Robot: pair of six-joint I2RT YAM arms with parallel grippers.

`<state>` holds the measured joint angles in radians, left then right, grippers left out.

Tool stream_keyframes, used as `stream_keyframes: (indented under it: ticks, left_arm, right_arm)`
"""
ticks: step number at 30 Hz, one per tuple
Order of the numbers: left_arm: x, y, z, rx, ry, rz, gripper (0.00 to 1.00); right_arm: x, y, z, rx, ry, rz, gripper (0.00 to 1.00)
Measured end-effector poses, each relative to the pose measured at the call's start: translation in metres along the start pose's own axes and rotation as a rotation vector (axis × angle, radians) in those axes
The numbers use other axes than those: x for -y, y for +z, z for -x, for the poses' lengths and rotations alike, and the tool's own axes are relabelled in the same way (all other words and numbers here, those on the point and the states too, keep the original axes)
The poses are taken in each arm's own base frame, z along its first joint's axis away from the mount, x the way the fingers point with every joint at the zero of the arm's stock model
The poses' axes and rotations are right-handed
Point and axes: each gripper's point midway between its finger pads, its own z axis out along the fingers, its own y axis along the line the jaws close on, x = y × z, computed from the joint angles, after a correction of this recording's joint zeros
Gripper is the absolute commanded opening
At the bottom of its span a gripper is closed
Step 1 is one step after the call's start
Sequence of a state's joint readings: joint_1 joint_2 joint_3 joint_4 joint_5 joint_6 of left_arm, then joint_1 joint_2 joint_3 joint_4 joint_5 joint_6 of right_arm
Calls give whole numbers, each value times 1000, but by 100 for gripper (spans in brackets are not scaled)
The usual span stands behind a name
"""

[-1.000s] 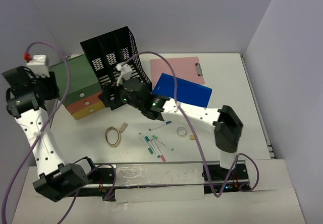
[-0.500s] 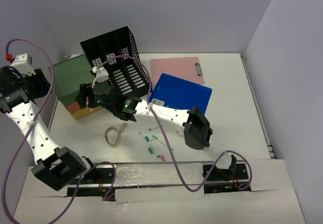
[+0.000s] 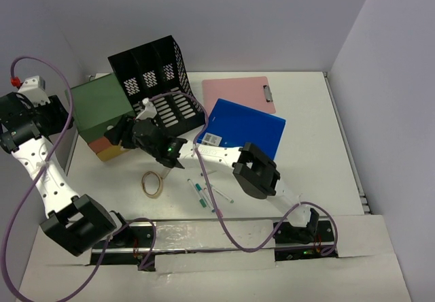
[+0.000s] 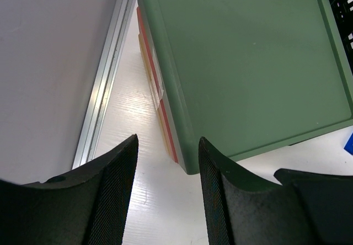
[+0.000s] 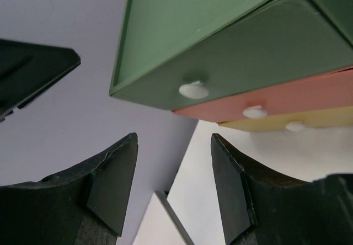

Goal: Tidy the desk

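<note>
The white desk (image 3: 309,159) carries a green drawer unit (image 3: 100,99) at the back left, with a red and a yellow drawer below its green top. My right gripper (image 3: 117,133) is open and empty, right in front of the drawer faces. In the right wrist view it (image 5: 174,138) faces the white knobs of the green drawer (image 5: 193,89), red drawer (image 5: 255,111) and yellow drawer (image 5: 295,126), apart from them. My left gripper (image 3: 60,115) is open and empty, above the unit's left side. In the left wrist view it (image 4: 167,141) hovers over the unit's near corner (image 4: 193,165).
A black mesh file organizer (image 3: 160,84) stands to the right of the drawer unit. A blue folder (image 3: 248,128) and a pink clipboard (image 3: 238,91) lie at the middle back. A rubber band ring (image 3: 152,183) and several pens (image 3: 206,194) lie near the front. The left wall (image 4: 49,63) is close.
My right arm has swung left from the file organizer to the front of the drawer unit, uncovering more of the blue folder. My left arm pulled back toward the left wall.
</note>
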<state>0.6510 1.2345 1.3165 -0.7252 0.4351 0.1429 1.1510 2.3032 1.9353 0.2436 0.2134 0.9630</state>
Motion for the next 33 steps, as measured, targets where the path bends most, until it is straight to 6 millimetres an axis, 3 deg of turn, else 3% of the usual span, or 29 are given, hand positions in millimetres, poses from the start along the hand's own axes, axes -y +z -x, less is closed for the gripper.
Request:
stream_keyframes:
  ticks: [15,24,33]
  left_arm:
    - [-2,17,-4,19,-75,-10,54]
    - [-1,21,-12,6,-96,-16,54]
    - [0,22,-14,2,-102,-20,54]
  right_arm:
    - [6,27,15,61,190,36,56]
    - [21,35,7,54,230,14,52]
    - [8,35,14,67,252,45,48]
